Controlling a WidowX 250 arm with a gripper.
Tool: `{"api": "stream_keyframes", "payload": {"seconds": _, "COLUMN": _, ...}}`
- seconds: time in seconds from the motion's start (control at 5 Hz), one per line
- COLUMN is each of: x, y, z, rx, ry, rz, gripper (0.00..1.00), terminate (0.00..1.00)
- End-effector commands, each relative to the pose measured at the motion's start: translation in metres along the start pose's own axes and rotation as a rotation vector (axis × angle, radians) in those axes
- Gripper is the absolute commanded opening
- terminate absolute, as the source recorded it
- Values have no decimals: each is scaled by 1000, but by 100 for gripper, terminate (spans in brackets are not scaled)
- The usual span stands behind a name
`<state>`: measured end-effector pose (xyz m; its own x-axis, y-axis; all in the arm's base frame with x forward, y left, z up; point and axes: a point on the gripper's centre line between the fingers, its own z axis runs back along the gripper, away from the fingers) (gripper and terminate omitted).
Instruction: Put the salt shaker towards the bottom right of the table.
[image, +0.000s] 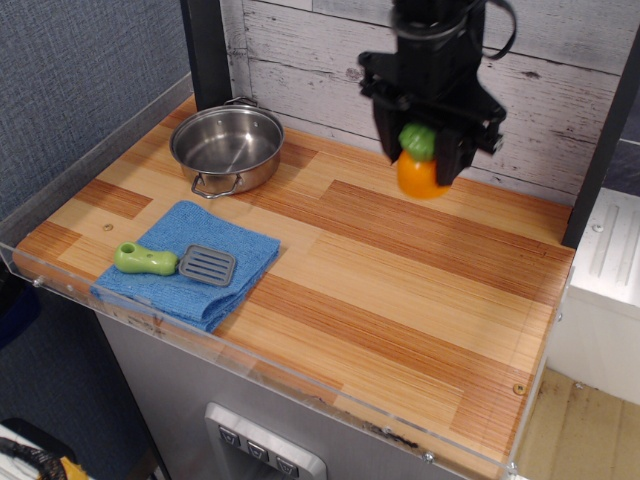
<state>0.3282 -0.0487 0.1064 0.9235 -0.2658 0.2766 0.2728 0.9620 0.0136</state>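
A striped wooden bench (380, 290) with a clear acrylic rim is standing against whitewashed planks (300, 50). The black gripper (425, 140) is clenching the glossy orange, green-capped salt shaker (420, 165), lifted above the bench's far side.

Orange, green-capped salt shaker (420, 168) upright; above table (400, 290)
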Motion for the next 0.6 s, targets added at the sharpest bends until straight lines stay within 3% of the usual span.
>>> {"api": "stream_keyframes", "payload": {"seconds": 0.0, "x": -44, "y": 3, "z": 18, "rx": -3, "ry": -27, "rz": -98, "gripper": 0, "terminate": 0}}
{"api": "stream_keyframes", "payload": {"seconds": 0.4, "x": -68, "y": 1, "z": -5, "rx": 0, "ry": 29, "rz": -143, "gripper": 0, "terminate": 0}}
